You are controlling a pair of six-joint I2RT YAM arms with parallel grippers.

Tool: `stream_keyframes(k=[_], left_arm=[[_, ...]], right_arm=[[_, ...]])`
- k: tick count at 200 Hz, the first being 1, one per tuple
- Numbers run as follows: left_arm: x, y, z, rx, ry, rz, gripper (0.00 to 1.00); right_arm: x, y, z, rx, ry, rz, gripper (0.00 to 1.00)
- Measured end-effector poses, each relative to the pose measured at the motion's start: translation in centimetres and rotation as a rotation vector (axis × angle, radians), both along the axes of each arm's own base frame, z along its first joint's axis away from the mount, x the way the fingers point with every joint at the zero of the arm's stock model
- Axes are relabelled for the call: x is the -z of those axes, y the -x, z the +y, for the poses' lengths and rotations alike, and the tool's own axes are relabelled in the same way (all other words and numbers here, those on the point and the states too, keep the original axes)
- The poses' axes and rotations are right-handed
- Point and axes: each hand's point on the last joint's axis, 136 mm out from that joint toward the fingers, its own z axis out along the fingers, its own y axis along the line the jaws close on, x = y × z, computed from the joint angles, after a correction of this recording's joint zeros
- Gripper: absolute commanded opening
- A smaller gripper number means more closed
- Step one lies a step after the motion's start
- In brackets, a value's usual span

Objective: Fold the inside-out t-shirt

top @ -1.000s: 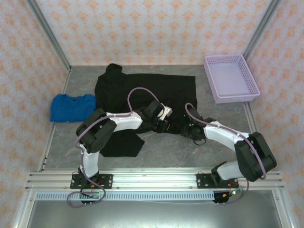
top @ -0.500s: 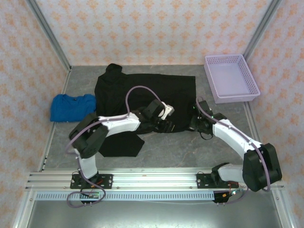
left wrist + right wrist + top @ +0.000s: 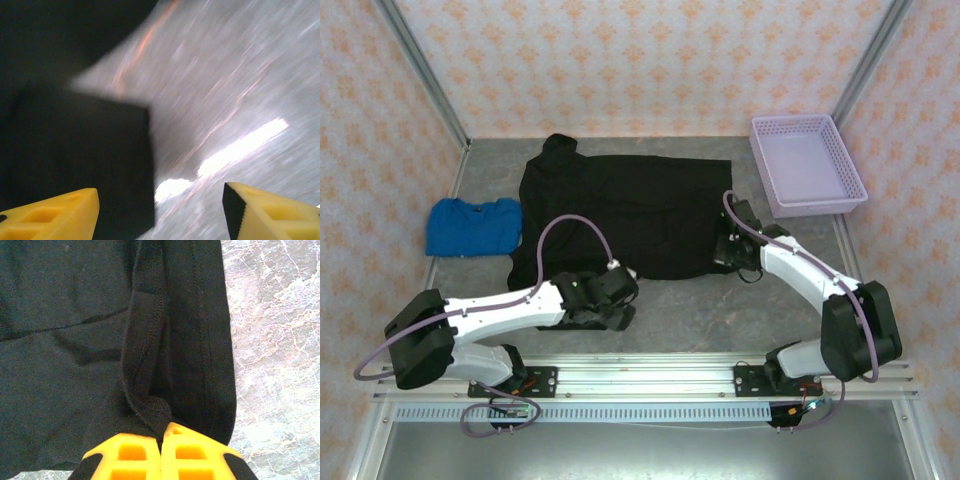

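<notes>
T-shirt [image 3: 620, 205], black, lies spread on the far middle of the table [image 3: 720, 305]; one sleeve bunches at its far left corner.

Right gripper [image 3: 161, 432]: yellow fingers [image 3: 132, 456] pressed together, nipping a raised fold of stitched hem at the cloth's near right corner. From above, that gripper [image 3: 726, 257] sits on the garment's right edge, with its arm running back to the near right.

Left gripper [image 3: 160, 210]: jaws wide apart, nothing between them. Wrist view is blurred; a dark cloth corner [image 3: 75, 150] lies under the left finger, bare grey table under the right. From above, this gripper [image 3: 618, 308] is at the near left, over a corner of the cloth's near left sleeve. Its forearm lies low across the near left of the table and hides the shirt's near left corner.

Around:
- blue garment [image 3: 472, 226], folded, just beside the left edge of the black cloth; contact cannot be told.
- lilac basket [image 3: 816, 208] at the far right, a strip of table between it and the shirt's far right corner.
- patterned walls [image 3: 640, 60] on three sides.
</notes>
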Motion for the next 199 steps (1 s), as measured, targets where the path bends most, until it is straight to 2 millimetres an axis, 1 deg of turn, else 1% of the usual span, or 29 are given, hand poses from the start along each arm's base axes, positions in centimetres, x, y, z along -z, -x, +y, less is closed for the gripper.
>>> stream_keyframes(k=[11, 25, 40, 57, 77, 96, 110, 119, 131, 139, 146, 153, 154, 160, 161, 164, 165, 167, 168, 170, 173, 174, 179, 180, 187, 192, 196, 198, 199], left_arm=[[0.7, 0.8, 1.4, -0.029, -0.05, 0.027, 0.75], [1.1, 1.2, 2.5, -0.054, -0.09, 0.041, 0.75], [1.6, 1.2, 3.1, -0.058, -0.132, 0.048, 0.72], [3.0, 1.4, 3.4, -0.051, -0.186, 0.079, 0.65], [4.6, 1.6, 3.5, -0.026, -0.241, 0.113, 0.48], [4.7, 1.1, 2.5, -0.014, -0.233, 0.11, 0.2], [4.7, 0.9, 2.4, -0.012, -0.235, 0.098, 0.0], [4.4, 0.7, 2.5, -0.01, -0.239, 0.086, 0.0], [3.3, 0.3, 2.9, -0.017, -0.237, 0.048, 0.0], [1.8, -0.2, 3.1, -0.025, -0.226, 0.003, 0.0], [-0.1, -0.8, 3.2, -0.036, -0.206, -0.051, 0.0], [-2.5, -1.7, 3.3, -0.051, -0.176, -0.122, 0.0], [-3.2, -1.9, 3.3, -0.055, -0.167, -0.142, 0.0], [-5.5, -2.7, 3.4, -0.073, -0.134, -0.208, 0.0], [-6.4, -3.1, 3.5, -0.08, -0.123, -0.234, 0.0], [-7.5, -3.4, 3.5, -0.087, -0.107, -0.263, 0.0], [-8.3, -3.7, 3.6, -0.095, -0.094, -0.287, 0.0], [-9.2, -4.0, 3.7, -0.105, -0.081, -0.311, 0.0], [-10.1, -4.3, 3.8, -0.112, -0.069, -0.338, 0.0], [-10.8, -4.5, 3.9, -0.118, -0.058, -0.357, 0.0], [-12.4, -5.0, 4.2, -0.139, -0.031, -0.4, 0.0], [-13.4, -5.3, 4.4, -0.148, -0.02, -0.427, 0.0], [-15.9, -5.9, 5.0, -0.177, 0.017, -0.493, 0.0], [-16.9, -6.1, 5.3, -0.189, 0.03, -0.519, 0.0], [-21.0, -6.7, 6.7, -0.242, 0.087, -0.625, 0.0], [-23.6, -6.9, 7.8, -0.276, 0.12, -0.693, 0.0], [-26.1, -6.9, 9.0, -0.305, 0.149, -0.76, 0.0], [-26.9, -6.9, 9.3, -0.316, 0.16, -0.779, 0.0], [-27.6, -6.9, 9.7, -0.327, 0.171, -0.799, 0.0]], right_arm=[[0.0, 0.0, 0.1, -0.008, 0.0, -0.002, 0.0], [0.0, 0.0, 0.1, -0.015, 0.0, -0.001, 0.0], [0.0, 0.0, 0.2, -0.022, -0.002, -0.001, 0.0], [0.0, 0.0, 0.2, -0.028, -0.002, 0.0, 0.0], [-0.2, 0.0, 0.2, -0.029, -0.002, -0.004, 0.0], [-0.9, -0.1, -0.2, -0.021, -0.003, -0.027, 0.0], [-1.6, -0.1, -0.6, -0.013, 0.001, -0.048, 0.0], [-2.0, 0.0, -1.0, -0.007, 0.005, -0.059, 0.0], [-3.0, 0.0, -1.6, 0.003, 0.015, -0.083, 0.0], [-4.0, -0.1, -2.0, 0.01, 0.018, -0.11, 0.0], [-5.1, -0.2, -2.2, 0.012, 0.018, -0.139, 0.0], [-6.7, -0.5, -2.4, 0.013, 0.015, -0.183, 0.0], [-6.9, -0.5, -2.4, 0.012, 0.015, -0.189, 0.0], [-8.5, -0.8, -2.4, 0.012, 0.01, -0.232, 0.0], [-8.8, -0.8, -2.4, 0.011, 0.01, -0.238, 0.0], [-9.6, -1.0, -2.4, 0.011, 0.007, -0.26, 0.0], [-10.1, -1.1, -2.4, 0.011, 0.005, -0.272, 0.0], [-10.8, -1.2, -2.4, 0.009, 0.003, -0.292, 0.0], [-11.0, -1.3, -2.4, 0.008, 0.001, -0.299, 0.0], [-11.7, -1.4, -2.4, 0.009, 0.0, -0.316, 0.0], [-12.7, -1.6, -2.4, 0.008, -0.004, -0.342, 0.0], [-12.9, -1.6, -2.4, 0.008, -0.005, -0.349, 0.0], [-14.7, -1.9, -2.4, 0.008, -0.01, -0.395, 0.0], [-15.2, -2.0, -2.5, 0.007, -0.01, -0.409, 0.0], [-17.7, -2.3, -2.6, 0.009, -0.013, -0.471, 0.0], [-19.6, -2.4, -2.7, 0.011, -0.014, -0.515, 0.0], [-21.0, -2.5, -2.8, 0.012, -0.011, -0.549, 0.0], [-21.7, -2.5, -2.9, 0.013, -0.012, -0.566, 0.0], [-22.3, -2.5, -2.9, 0.014, -0.012, -0.578, 0.0]])
